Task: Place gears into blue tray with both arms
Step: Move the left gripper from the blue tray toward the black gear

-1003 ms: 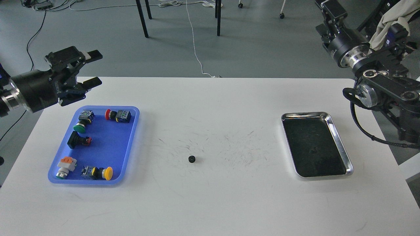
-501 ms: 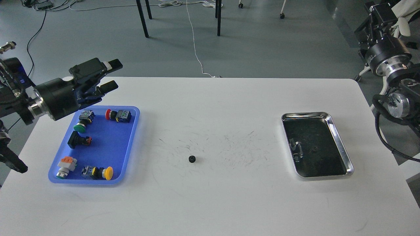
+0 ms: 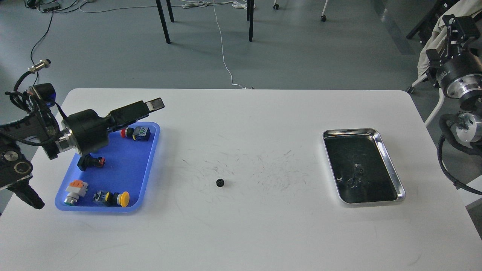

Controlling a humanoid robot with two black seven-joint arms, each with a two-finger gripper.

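One tiny black gear [image 3: 220, 183] lies on the white table near its middle. A second small dark gear [image 3: 359, 171] sits inside the silver metal tray, hard to make out against the dark floor. The blue tray [image 3: 130, 169] is at the left and holds several push-button switches. My left gripper [image 3: 152, 105] hangs over the tray's far edge and points right. It is seen side-on, so its fingers merge into one bar. My right gripper [image 3: 458, 23] is raised at the far right, off the table and far from both gears; its fingers are spread apart.
The silver tray [image 3: 391, 165] stands at the right of the table. Switches with red [image 3: 134, 133], yellow [image 3: 113, 198] and orange-grey [image 3: 75, 190] parts lie in the blue tray. Chair legs and cables are on the floor beyond the table's far edge.
My left arm has swung right and down over the blue tray's far end, and its wrist has turned so the fingers overlap. My right arm has pulled back towards the right edge.
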